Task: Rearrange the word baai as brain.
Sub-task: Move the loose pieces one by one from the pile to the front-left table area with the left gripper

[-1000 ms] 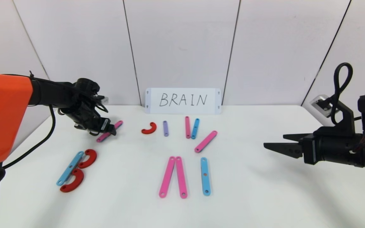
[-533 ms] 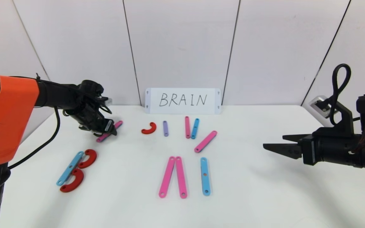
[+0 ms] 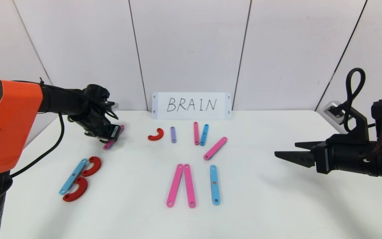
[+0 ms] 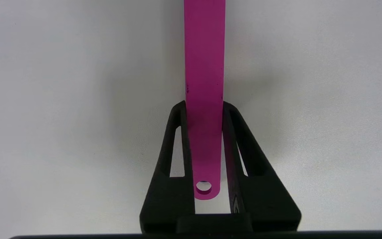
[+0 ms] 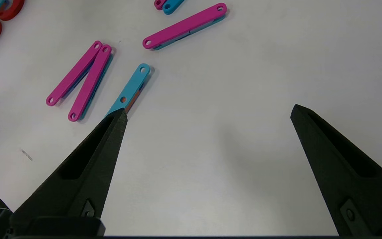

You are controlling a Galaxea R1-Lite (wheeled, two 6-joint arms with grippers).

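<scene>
Word (image 3: 191, 159): loose flat pieces spread over white tabletop (image 3: 260, 205), not yet spelling brain. B (image 3: 78, 179) at near left, pink pair (image 3: 181, 185) and blue bar (image 3: 214, 184) near centre, spare pieces farther back by handwritten card (image 3: 191, 105). Left claw (image 3: 111, 136) at far left pinches pink bar (image 4: 204, 83) by its end. Step in hand, by my reading: carrying this bar toward R spot beside B. Next: lower flat, align, release. Right claw (image 5: 207, 113) spread wide, hovers idle at right.

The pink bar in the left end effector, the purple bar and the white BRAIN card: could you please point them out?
pink bar (image 4: 204, 66): left wrist view, mid-shaft beyond the fingers.
purple bar (image 3: 173, 134): head view, middle of the bar.
white BRAIN card (image 3: 191, 105): head view, centre of the lettering.
</scene>
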